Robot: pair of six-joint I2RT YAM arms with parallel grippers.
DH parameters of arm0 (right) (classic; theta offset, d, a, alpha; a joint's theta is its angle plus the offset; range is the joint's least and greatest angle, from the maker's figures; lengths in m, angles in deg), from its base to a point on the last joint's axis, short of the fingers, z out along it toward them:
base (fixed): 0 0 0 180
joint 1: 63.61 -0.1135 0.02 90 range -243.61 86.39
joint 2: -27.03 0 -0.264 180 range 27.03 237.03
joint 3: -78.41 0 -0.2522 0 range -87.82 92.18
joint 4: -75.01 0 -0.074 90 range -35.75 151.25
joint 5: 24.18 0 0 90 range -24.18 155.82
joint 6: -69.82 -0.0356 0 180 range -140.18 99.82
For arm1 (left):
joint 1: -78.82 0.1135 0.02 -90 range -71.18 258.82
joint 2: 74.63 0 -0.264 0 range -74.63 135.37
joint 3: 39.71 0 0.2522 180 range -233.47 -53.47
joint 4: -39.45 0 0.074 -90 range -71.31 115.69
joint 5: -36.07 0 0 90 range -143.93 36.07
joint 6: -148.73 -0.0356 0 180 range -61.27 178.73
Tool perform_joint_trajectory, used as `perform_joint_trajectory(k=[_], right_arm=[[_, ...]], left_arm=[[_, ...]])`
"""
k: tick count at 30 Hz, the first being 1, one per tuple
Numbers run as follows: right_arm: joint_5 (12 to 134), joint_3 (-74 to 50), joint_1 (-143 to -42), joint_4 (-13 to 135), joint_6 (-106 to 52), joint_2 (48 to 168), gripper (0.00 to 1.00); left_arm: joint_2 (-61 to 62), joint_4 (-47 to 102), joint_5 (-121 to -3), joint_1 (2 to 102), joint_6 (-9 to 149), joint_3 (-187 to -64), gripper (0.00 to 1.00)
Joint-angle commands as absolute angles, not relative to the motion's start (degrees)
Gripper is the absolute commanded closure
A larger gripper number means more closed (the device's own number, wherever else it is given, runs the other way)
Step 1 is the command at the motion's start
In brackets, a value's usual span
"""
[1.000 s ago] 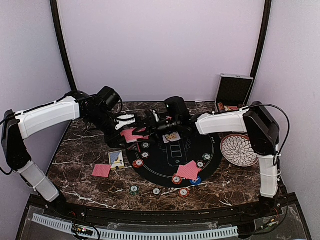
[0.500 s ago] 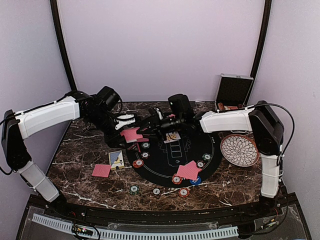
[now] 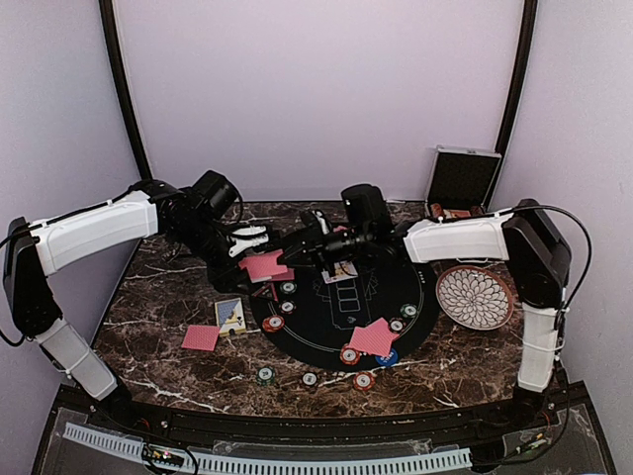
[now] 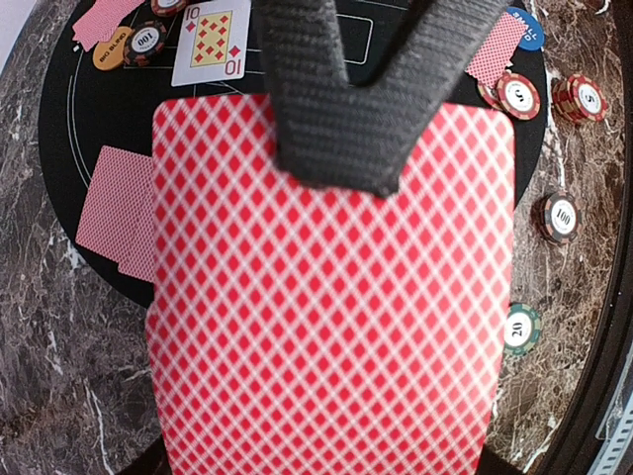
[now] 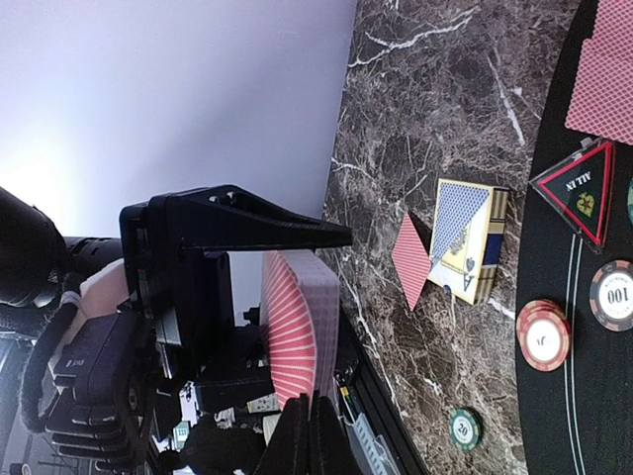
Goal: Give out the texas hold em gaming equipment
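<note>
**Q:** What carries the layout?
**A:** A dark marbled desk (image 3: 158,297), with a round black mat (image 3: 336,322) at the centre of the overhead frame. A silver-edged black case (image 3: 463,178) stands open at upper right. A white patterned plate (image 3: 475,297) lies just beside the mat at right.

**Q:** How do the tools stand?
**A:** The left tool (image 3: 252,245) reaches in from the left of the frame and is clamped on a deck of red-backed cards (image 4: 326,327), held above the mat's upper-left edge. In the left wrist view a black finger (image 4: 336,119) crosses the top of the deck. The right tool (image 5: 302,430) has its jaws together, with its tips meeting the deck's edge. Whether a card is pinched between them cannot be told.

**Q:** Where is the remaining equipment?
**A:** A blue-and-yellow card box (image 3: 229,315) lies on bare desk left of the mat, with a single face-down card (image 3: 201,337) just beside it. Two overlapping face-down cards (image 3: 373,336) sit at the mat's lower right. A face-up ten of diamonds (image 4: 213,45) lies near the mat's upper middle. One striped chip (image 3: 273,323) rests at the mat's left edge, and three more chips (image 3: 310,379) lie on the desk below the mat. An orange disc (image 4: 114,54) appears at upper left of the left wrist frame. A blue disc (image 3: 388,357) touches the overlapping cards.
</note>
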State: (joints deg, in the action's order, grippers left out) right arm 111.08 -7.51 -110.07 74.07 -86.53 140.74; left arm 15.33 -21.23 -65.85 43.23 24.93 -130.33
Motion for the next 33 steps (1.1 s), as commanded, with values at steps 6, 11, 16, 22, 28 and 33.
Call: perform_joint_trajectory(k=[6, 11, 16, 22, 28, 33], right_arm=[[110.6, -11.1, -105.5, 69.0, -82.4, 133.1, 1.00], [101.7, -7.5, -101.6, 49.4, -69.5, 129.4, 1.00], [83.8, -0.7, -100.9, 28.4, -58.2, 129.2, 1.00], [67.4, 1.9, -101.7, 18.4, -54.5, 130.2, 1.00], [52.7, 8.3, -105.2, 10.1, -52.3, 134.8, 1.00], [42.1, 15.7, -108.6, 3.0, -51.1, 141.3, 1.00]], left_arm=[[14.0, -21.1, -63.3, 43.3, 25.1, -130.3, 1.00], [14.0, -20.7, -61.6, 43.3, 25.3, -129.5, 1.00], [13.7, -20.8, -61.9, 43.3, 25.4, -129.5, 1.00], [13.8, -21.0, -62.0, 43.3, 25.3, -129.9, 1.00], [13.9, -21.2, -62.2, 43.3, 25.4, -130.3, 1.00], [13.7, -21.5, -62.3, 43.3, 25.4, -130.5, 1.00]])
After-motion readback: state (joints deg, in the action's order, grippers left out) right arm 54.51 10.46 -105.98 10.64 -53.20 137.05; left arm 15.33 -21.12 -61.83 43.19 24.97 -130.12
